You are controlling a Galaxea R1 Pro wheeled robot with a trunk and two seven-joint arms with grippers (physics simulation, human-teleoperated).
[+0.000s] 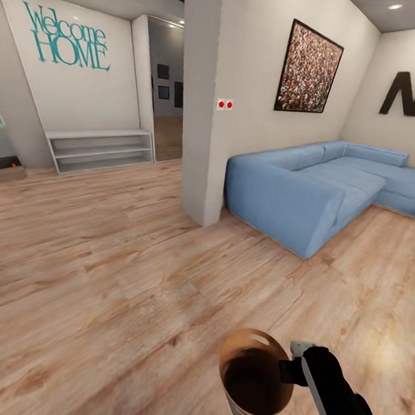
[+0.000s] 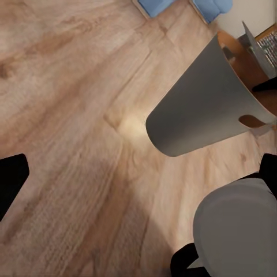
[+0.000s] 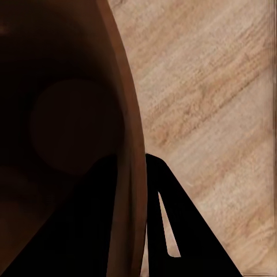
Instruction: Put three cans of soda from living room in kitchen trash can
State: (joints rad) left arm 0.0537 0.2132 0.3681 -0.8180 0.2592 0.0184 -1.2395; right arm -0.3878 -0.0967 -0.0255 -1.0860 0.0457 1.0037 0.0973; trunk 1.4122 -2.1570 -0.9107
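Observation:
The tash can [image 1: 252, 378] hangs low in front of me over the light wood floor. It is a small round bin, brown inside and pale grey outside. My right gripper [image 1: 289, 367] is shut on its rim, with one finger [image 3: 167, 225] outside the wall and the other inside the brown interior [image 3: 57, 115]. From the left wrist camera the bin's grey outside [image 2: 199, 107] and its oval handle slot [image 2: 251, 121] show. My left gripper [image 2: 138, 176] is open, with its dark fingertips [image 2: 10, 180] wide apart over the bare floor. The cans of soda are out of view.
A blue corner sofa [image 1: 322, 186] stands ahead on the right. A white wall pillar [image 1: 204, 106] juts out beside it. A low white shelf [image 1: 99, 151] lines the far left wall, and a doorway [image 1: 170, 91] opens to the right of it. Wood plank floor [image 1: 101, 274] spreads ahead.

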